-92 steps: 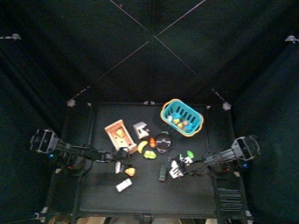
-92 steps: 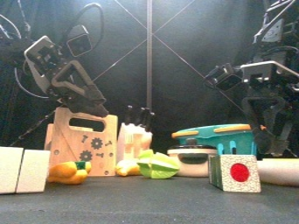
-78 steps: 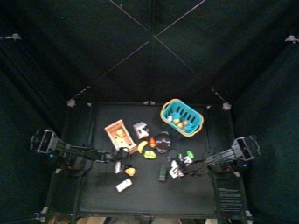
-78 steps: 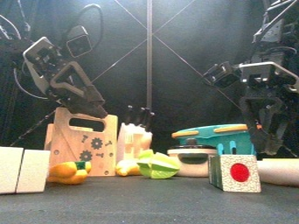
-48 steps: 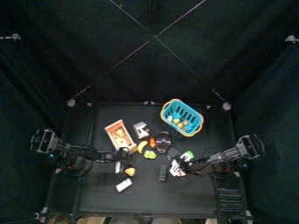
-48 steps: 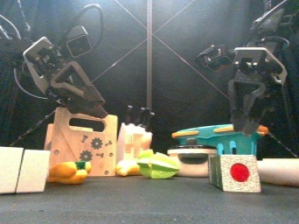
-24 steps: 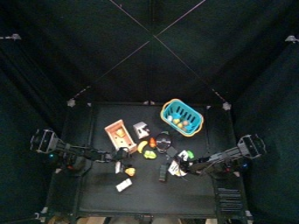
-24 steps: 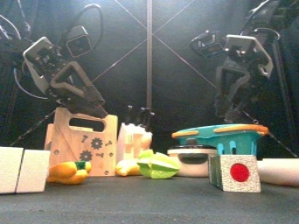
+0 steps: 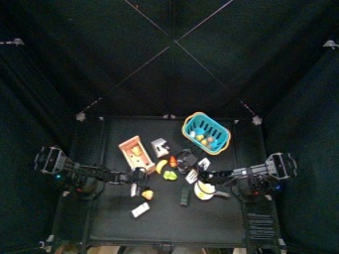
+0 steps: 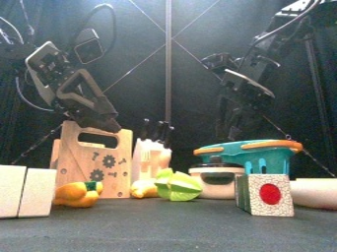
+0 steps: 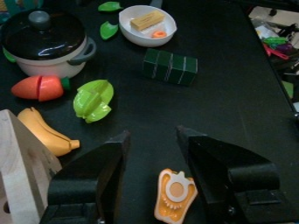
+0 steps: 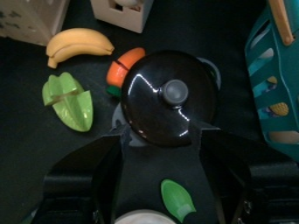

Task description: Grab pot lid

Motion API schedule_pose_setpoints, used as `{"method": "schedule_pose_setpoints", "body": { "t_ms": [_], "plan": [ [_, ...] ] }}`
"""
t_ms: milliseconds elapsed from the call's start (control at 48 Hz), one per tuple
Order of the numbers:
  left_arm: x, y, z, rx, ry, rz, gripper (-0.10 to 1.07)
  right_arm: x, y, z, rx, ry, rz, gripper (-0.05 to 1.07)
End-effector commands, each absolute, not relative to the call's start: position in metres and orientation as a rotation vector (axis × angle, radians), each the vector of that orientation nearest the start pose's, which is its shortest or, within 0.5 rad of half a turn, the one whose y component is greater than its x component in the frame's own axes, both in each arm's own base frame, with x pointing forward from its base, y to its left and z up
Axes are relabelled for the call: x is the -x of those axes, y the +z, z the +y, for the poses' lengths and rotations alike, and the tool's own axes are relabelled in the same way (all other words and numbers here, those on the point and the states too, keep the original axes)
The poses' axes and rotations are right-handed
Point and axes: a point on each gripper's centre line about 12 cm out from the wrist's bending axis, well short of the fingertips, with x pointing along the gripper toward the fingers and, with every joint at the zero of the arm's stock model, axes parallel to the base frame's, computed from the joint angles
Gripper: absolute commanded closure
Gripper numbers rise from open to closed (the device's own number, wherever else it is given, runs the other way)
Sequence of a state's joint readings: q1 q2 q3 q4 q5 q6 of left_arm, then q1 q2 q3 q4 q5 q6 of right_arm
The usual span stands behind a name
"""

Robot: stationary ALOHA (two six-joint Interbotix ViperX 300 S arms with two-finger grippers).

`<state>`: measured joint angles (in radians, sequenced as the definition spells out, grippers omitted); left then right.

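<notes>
The pot's black lid with a small round knob lies on its pot, which stands in the table's middle. My right gripper hangs open just above the lid, both jaw tips at its near edge, not touching. In the front view the right gripper hangs above the pot from behind. My left gripper is open and empty, low over the table's left front; the pot and lid show far beyond it.
A teal basket stands right behind the pot, a white knife block at the left. A banana, a green leafy piece and an orange-red carrot lie beside the pot. An orange pepper half lies under my left gripper.
My right arm has risen and swung left from the table's right side until its gripper hangs over the pot. The left arm has not moved.
</notes>
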<state>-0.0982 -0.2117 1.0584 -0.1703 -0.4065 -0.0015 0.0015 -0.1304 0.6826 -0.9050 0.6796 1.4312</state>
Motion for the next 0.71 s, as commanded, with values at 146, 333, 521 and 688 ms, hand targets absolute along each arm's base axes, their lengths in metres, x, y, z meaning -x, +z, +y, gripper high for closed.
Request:
{"method": "schedule_pose_setpoints", "body": {
  "t_ms": [146, 333, 521, 688],
  "plan": [
    [-0.304, 0.163, -0.022, 0.116, 0.001, 0.419, 0.13, -0.335, 0.189, -0.085, -0.399, -0.775, 0.743, 0.15],
    [-0.304, 0.163, -0.022, 0.118, 0.002, 0.419, 0.13, -0.338, 0.177, -0.094, -0.426, -0.765, 0.752, 0.15],
    [-0.303, 0.162, -0.022, 0.118, 0.002, 0.422, 0.13, -0.339, 0.165, -0.097, -0.462, -0.770, 0.776, 0.16],
    [-0.303, 0.162, -0.022, 0.118, 0.002, 0.422, 0.13, -0.336, 0.161, -0.095, -0.473, -0.774, 0.789, 0.16]
  ]
}}
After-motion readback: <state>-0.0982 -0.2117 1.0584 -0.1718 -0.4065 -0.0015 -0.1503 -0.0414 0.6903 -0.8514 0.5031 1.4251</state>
